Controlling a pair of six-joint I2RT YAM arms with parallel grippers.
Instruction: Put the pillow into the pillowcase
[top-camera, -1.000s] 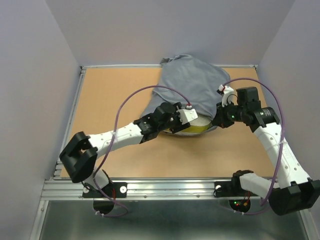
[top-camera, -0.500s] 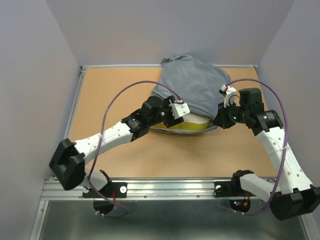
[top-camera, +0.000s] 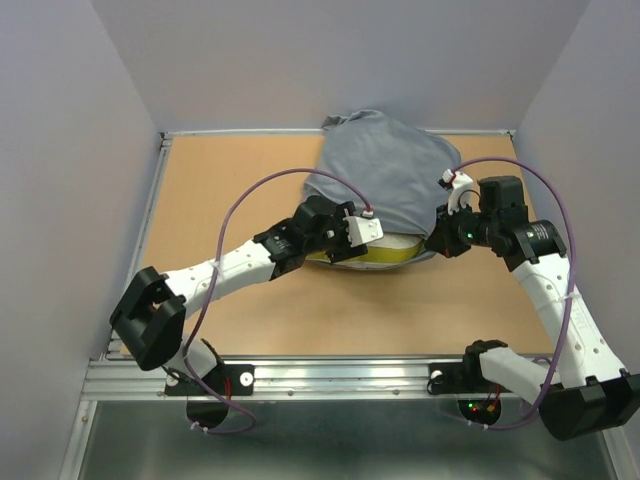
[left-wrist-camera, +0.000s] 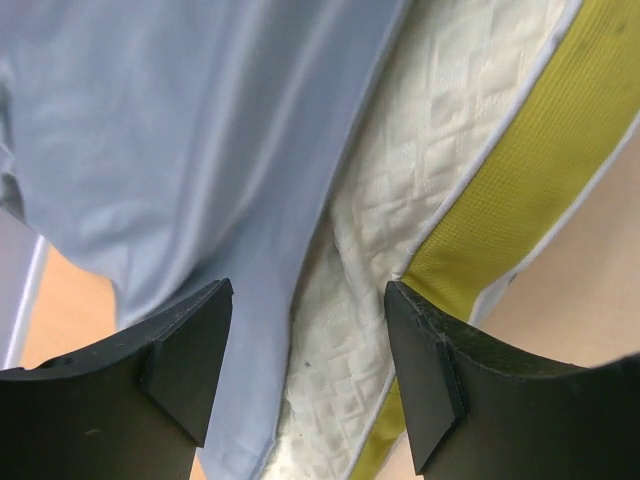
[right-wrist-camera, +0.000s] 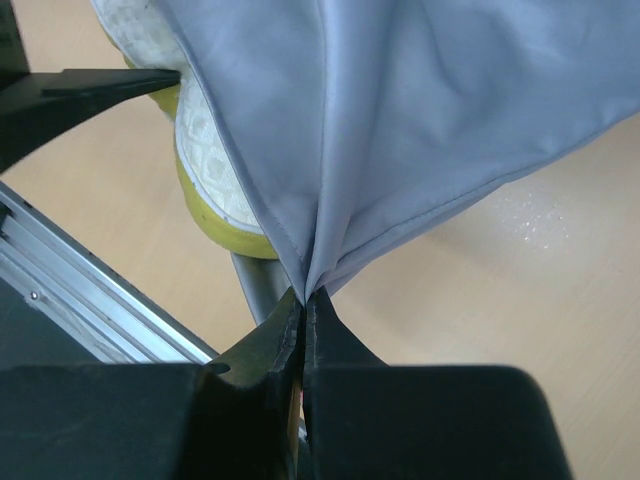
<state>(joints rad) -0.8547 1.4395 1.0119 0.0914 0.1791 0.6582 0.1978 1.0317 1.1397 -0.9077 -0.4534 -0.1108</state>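
The right gripper (right-wrist-camera: 303, 300) clamps the pillowcase (right-wrist-camera: 420, 110) hem. The left gripper (left-wrist-camera: 308, 305) stands wide, holding nothing. The yellow-banded end of the pillow (left-wrist-camera: 400, 190) lies just ahead of it, uncovered, and the rest is inside, farther from the bases.

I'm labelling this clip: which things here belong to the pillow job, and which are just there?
Job:
pillow, near end sticking out of the pillowcase
right gripper, shut on the pillowcase's edge
left gripper, open over the pillow's end

Just there:
table
purple cables
metal rail
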